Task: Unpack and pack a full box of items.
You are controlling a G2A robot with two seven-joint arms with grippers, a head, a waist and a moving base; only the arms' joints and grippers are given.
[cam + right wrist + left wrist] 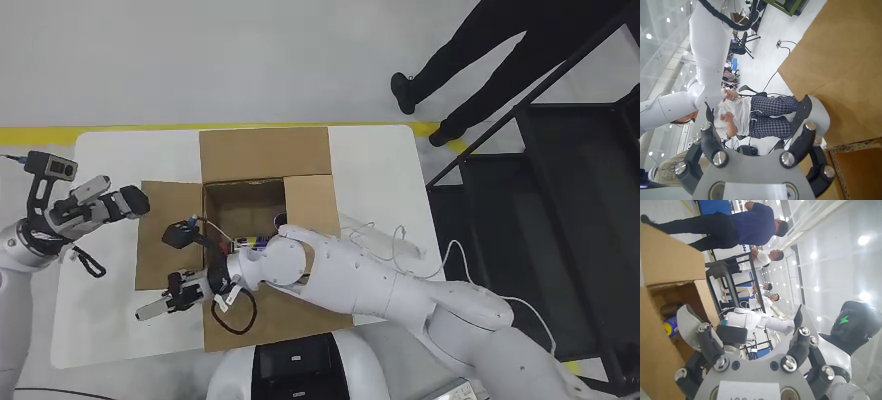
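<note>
A: Where's the box (265,152)?
B: On the table (385,170), opened wide for access.
A: Hands?
B: Left hand (742,317) open beside it. Right hand (756,106) open, empty, at its near-left corner, poised to pick, I'd judge.

We cannot name what lies in the open brown cardboard box (265,155): the white right arm (340,265) covers part of its opening. In the left wrist view, a blue-and-yellow packet (670,327) is half hidden behind one grey finger (687,321) of the left gripper (742,315). A dark rounded thing (671,309) beside the packet sits in shadow, and the picture's edge cuts the box off.
</note>
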